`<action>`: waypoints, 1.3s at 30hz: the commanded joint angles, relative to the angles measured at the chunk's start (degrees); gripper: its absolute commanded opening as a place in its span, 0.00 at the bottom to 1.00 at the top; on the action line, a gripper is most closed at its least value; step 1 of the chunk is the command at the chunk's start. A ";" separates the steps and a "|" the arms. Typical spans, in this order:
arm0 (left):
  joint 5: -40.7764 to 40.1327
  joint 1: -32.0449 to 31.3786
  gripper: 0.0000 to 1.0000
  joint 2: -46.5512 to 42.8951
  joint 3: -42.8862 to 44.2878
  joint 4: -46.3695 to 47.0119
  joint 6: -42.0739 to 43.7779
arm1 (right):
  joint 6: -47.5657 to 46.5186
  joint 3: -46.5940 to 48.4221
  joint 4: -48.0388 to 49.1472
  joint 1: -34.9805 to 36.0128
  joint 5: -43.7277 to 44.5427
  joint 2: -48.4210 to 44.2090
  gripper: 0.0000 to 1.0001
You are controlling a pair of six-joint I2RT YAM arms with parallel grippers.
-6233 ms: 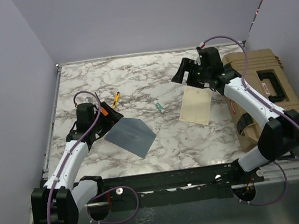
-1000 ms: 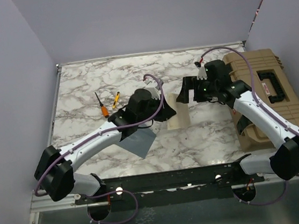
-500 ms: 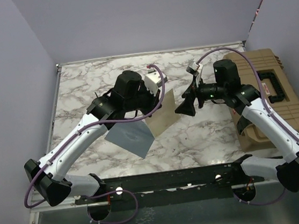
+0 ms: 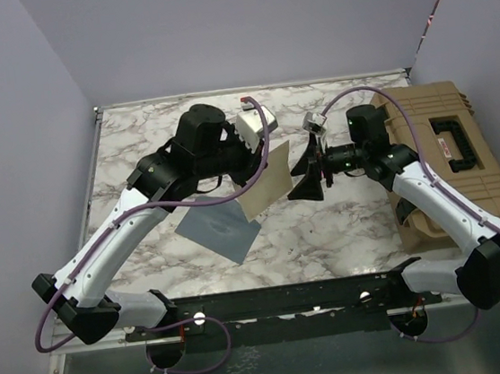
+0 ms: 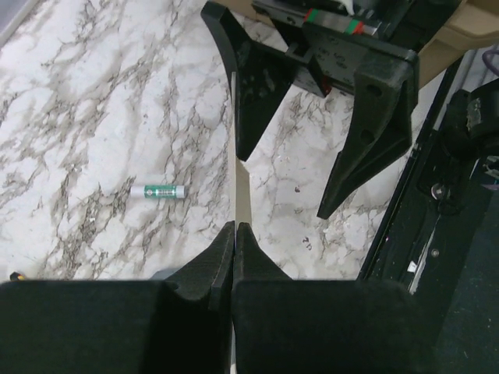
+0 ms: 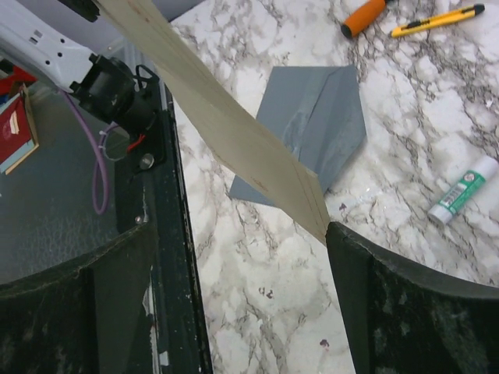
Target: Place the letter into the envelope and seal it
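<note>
The cream letter (image 4: 264, 185) hangs tilted in the air over the table's middle, with my left gripper (image 4: 249, 162) shut on its upper edge. In the left wrist view the letter (image 5: 237, 191) runs edge-on out of the shut left gripper (image 5: 235, 227). My right gripper (image 4: 307, 177) stands open at the letter's right edge. In the right wrist view the letter (image 6: 210, 117) has its corner against the right finger's tip, and the right gripper (image 6: 240, 231) is wide open. The grey-blue envelope (image 4: 221, 229) lies flat below, flap open (image 6: 316, 125).
A glue stick (image 5: 158, 192) lies on the marble, as do an orange screwdriver (image 6: 362, 15) and a yellow knife (image 6: 437, 19) beyond the envelope. A tan tool case (image 4: 449, 151) fills the right side. The black base rail (image 4: 290, 300) runs along the near edge.
The left arm has lifted the letter off the table and carried it up and left. The right gripper has turned towards the letter's edge and come up against it.
</note>
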 commanded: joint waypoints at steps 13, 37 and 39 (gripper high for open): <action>4.42 1.22 0.00 -1.58 4.75 -0.13 0.50 | 9.45 -1.30 16.78 0.18 5.48 1.95 0.99; 2.36 1.79 0.26 -5.28 7.14 5.08 -4.84 | 18.70 0.58 22.43 0.24 21.10 -2.53 0.00; 3.27 1.82 0.46 -5.69 7.69 5.51 -6.20 | 16.26 2.48 19.48 0.19 27.23 -3.06 0.00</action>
